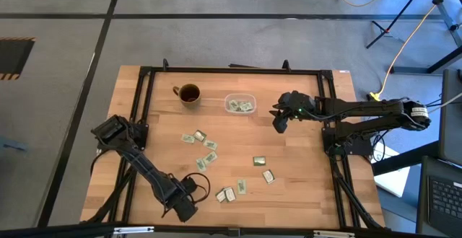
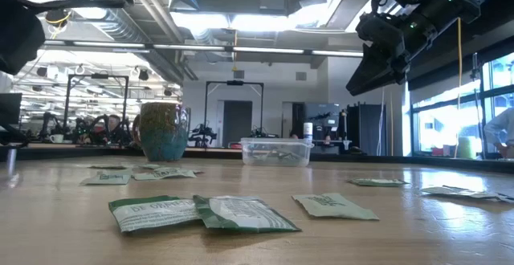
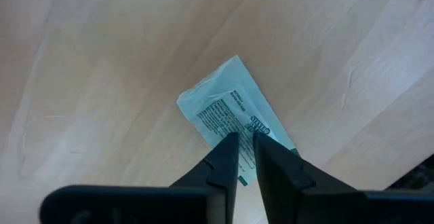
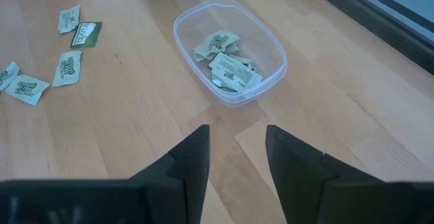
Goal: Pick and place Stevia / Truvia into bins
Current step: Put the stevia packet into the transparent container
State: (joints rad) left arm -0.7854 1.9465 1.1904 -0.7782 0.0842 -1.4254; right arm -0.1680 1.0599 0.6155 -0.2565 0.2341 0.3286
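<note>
under our left gripper (image 3: 244,142), fingers nearly together, a thin, limp paper sachet (image 3: 227,108) lay flat; pinching its edge seemed wisest, contact perhaps unmade.

Bare wood between bin (image 1: 240,104) and scattered sachets (image 1: 204,145).

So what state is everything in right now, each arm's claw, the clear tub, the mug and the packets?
Left gripper: down over one sachet, fingers nearly together.
Right gripper: open, empty, near the bin.
Bin: upright, holding several sachets.
Mug: upright.
Loose sachets: lying flat on the table.
</note>
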